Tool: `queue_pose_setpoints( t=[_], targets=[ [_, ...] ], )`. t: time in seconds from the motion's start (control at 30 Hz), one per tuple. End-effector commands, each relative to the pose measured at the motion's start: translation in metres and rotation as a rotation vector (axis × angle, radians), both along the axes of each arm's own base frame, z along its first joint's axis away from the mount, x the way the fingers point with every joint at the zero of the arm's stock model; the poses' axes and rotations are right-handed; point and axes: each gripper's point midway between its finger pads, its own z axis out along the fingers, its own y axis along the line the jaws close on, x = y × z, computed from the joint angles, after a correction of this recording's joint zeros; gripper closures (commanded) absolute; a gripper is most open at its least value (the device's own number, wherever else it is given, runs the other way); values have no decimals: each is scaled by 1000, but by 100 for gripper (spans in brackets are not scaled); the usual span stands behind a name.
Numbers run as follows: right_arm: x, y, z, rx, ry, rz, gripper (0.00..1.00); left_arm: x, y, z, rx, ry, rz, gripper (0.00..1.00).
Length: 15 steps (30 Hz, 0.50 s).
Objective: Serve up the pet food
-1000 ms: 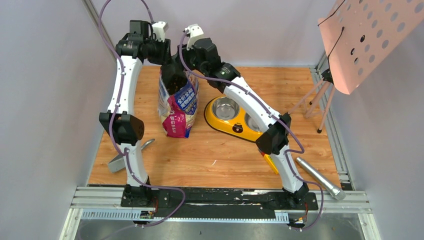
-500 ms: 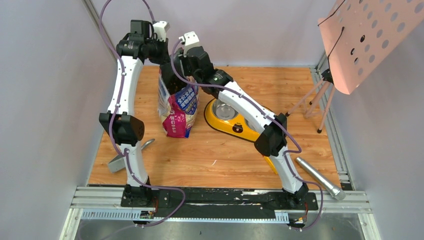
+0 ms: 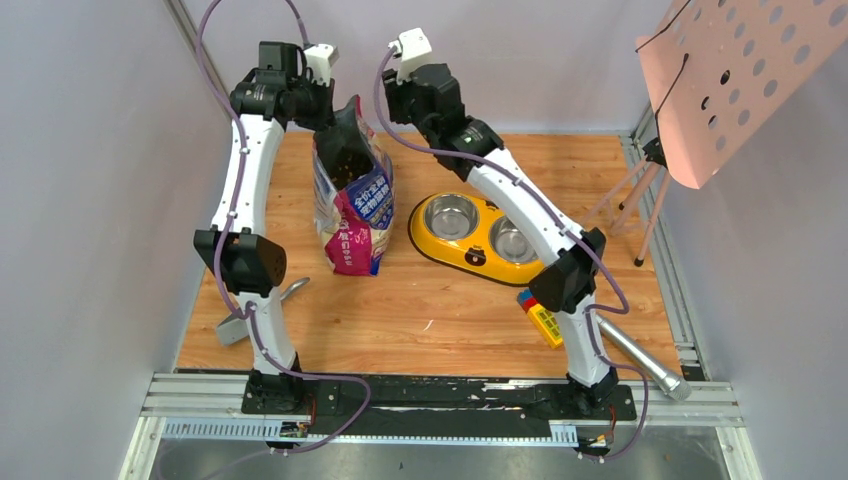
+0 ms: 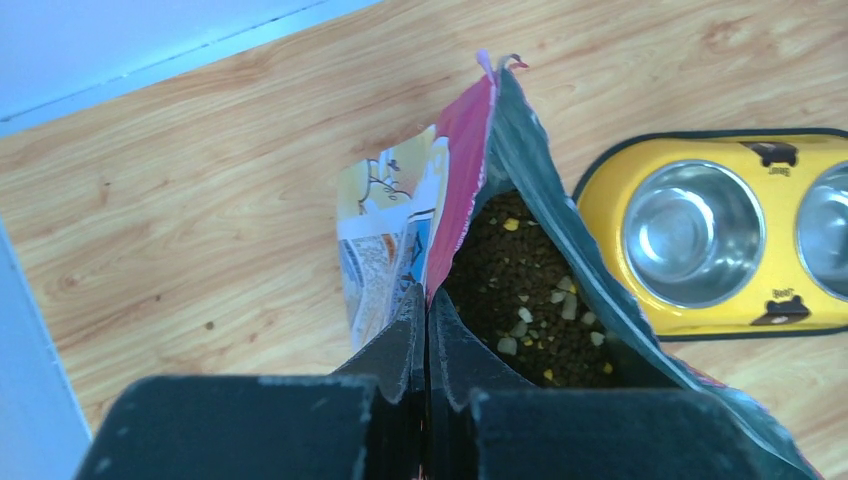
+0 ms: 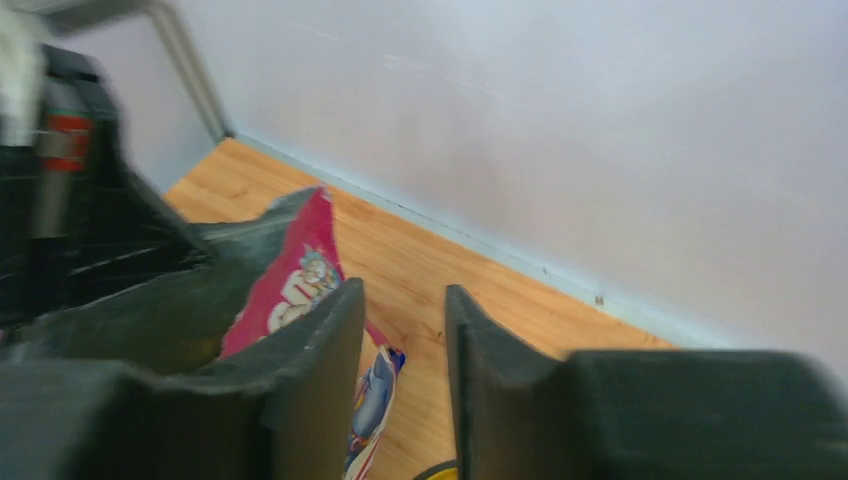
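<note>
1. I had the left claw (image 4: 427,338) pressed together on the left rim of the bag (image 3: 352,205), pinching the foil wall between its fingers (image 4: 400,345) at the very top.
2. The bag stood upright on the far-left part of the table (image 3: 440,320), its mouth gaping wide and its magenta-and-blue front facing the near edge.
3. The pet food (image 4: 520,290) sat inside the bag. It was dark brown kibble with a few pale and yellow bits mixed in (the left wrist view looked straight down onto it), and it also showed through the open mouth from above (image 3: 348,158).
4. The right claw (image 5: 402,330) was slightly spread, with a narrow gap between its fingers and only floor, a strip of the bag's printed edge and a bit of the yellow feeder showing through that gap. It hung high, just right of the bag's mouth. The bag's magenta flap lay beside one finger, but that view was blurred and I could not tell whether they touched.
5. The yellow feeder (image 3: 440,243) lay just right of the bag, its two steel bowls shining.
6. A grey metal scoop (image 3: 250,318) rested near left, partly behind the left arm.
7. A silver cylinder (image 3: 640,358) lay near right by the right arm's base, with a small yellow box (image 3: 540,320) between it and the feeder.
</note>
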Motion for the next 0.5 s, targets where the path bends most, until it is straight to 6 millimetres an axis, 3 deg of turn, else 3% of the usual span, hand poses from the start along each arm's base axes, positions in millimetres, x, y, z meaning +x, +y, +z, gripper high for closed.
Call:
queue_pose_setpoints(
  t=[0.0, 0.07, 0.13, 0.33, 0.47],
  targets=[
    [-57, 41, 47, 98, -31, 324, 51, -21, -18, 75, -126, -181, -64, 100],
    [-63, 51, 33, 69, -6, 344, 37, -25, -26, 77, -171, -166, -85, 100],
    [-65, 58, 18, 45, 23, 354, 32, -29, -31, 82, -208, -168, -94, 100],
    [-54, 59, -24, -33, 76, 265, 32, -34, -33, 99, -233, -208, -98, 100],
    [-42, 54, -46, -77, 93, 196, 33, -35, -34, 98, -235, -203, -101, 100]
  ],
)
